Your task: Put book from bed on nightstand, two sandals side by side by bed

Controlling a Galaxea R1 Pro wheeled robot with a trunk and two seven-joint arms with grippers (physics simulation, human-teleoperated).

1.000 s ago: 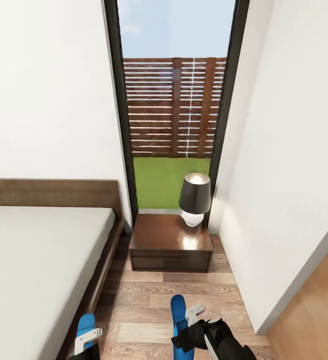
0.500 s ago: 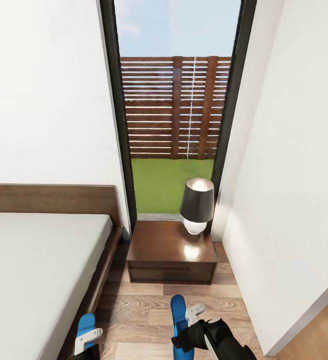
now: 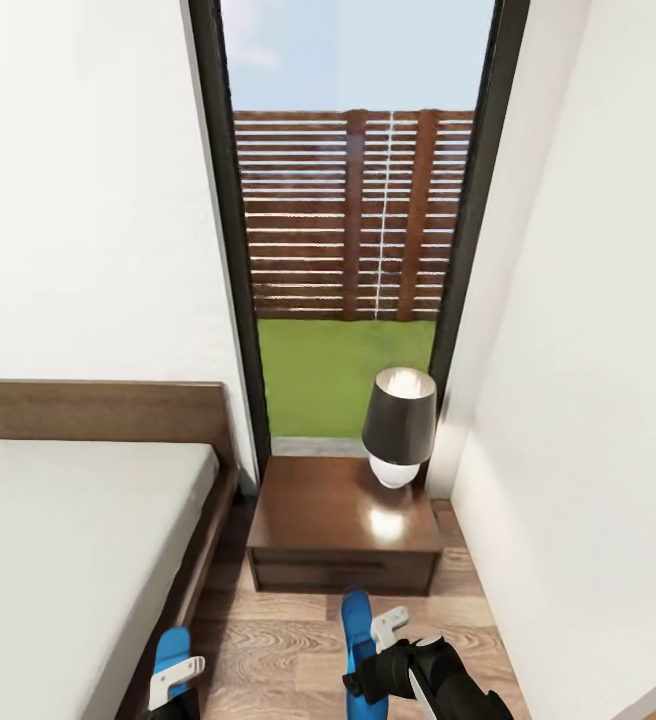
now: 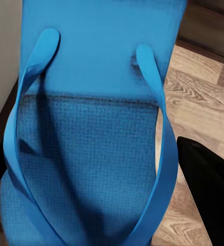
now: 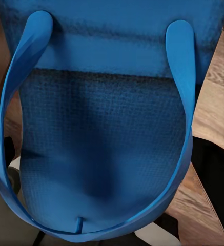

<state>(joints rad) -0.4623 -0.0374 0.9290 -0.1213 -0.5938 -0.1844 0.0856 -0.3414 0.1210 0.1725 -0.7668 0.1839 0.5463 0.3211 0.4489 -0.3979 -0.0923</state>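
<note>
I hold one bright blue sandal in each hand. My left gripper (image 3: 175, 683) is shut on one sandal (image 3: 172, 647) low beside the bed's wooden frame; up close its sole and straps (image 4: 96, 118) show over the plank floor. My right gripper (image 3: 376, 652) is shut on the other sandal (image 3: 355, 625), which stands upright above the floor, its strapped sole (image 5: 104, 128) close to the wrist camera. The bed (image 3: 68, 540) with its pale mattress lies at the left. A dark brown nightstand (image 3: 340, 520) stands ahead under the window. The book is out of view.
A black-shaded lamp (image 3: 399, 420) with a white base sits on the nightstand's right rear corner. A tall dark-framed window (image 3: 353, 220) rises behind it. White walls close in on the left and right, with a narrow strip of wood floor (image 3: 268, 640) between bed and right wall.
The whole view has shifted: the nightstand and window look nearer and the wall at the right fills more of the picture. Both grippers and their sandals keep their places in the picture.
</note>
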